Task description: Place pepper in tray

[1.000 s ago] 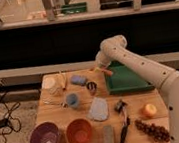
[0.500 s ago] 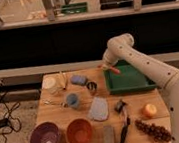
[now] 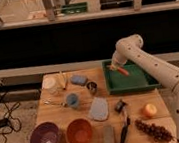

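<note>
The small orange-red pepper (image 3: 121,71) hangs at the tip of my gripper (image 3: 115,66), just above the left back part of the green tray (image 3: 135,83). The gripper is shut on the pepper's upper end. The tray stands at the table's back right and has nothing else visible in it. My white arm reaches in from the right, bending over the tray.
On the wooden table: purple bowl (image 3: 46,138) and orange bowl (image 3: 80,133) at the front left, a round orange fruit (image 3: 150,110), grapes (image 3: 153,131), a black brush (image 3: 123,129), a grey bar (image 3: 109,137), a blue cup (image 3: 72,100), a metal cup (image 3: 92,87) and a blue sponge (image 3: 78,79).
My gripper has carried the pepper rightwards from the table's middle back to above the tray's left part.
</note>
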Controlling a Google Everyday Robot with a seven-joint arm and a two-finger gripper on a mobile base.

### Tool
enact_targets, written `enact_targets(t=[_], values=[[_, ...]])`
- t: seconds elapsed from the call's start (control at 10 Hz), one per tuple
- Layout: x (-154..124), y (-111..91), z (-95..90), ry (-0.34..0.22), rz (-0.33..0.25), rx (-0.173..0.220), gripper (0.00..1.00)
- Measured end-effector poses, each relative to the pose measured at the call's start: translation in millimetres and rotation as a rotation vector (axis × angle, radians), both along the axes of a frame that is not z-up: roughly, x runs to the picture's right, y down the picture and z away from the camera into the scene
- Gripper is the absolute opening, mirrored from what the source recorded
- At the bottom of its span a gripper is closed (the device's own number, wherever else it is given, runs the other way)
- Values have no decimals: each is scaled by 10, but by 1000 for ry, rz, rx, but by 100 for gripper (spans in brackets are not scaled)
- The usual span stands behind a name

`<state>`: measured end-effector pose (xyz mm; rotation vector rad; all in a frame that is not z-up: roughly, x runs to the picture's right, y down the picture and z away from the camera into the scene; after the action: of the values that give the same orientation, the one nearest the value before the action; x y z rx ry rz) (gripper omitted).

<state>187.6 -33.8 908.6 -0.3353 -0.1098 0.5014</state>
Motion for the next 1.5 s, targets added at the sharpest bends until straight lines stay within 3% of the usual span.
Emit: enact_targets(t=[0.3, 0.5, 1.1, 1.3, 1.5], values=[[105, 36, 62, 18, 38, -5, 0], [123, 39, 60, 20, 40, -5, 7], [110, 37, 63, 19, 39, -5, 69], [109, 49, 72, 18, 39, -7, 80], [113, 49, 71, 19, 40, -7, 80]])
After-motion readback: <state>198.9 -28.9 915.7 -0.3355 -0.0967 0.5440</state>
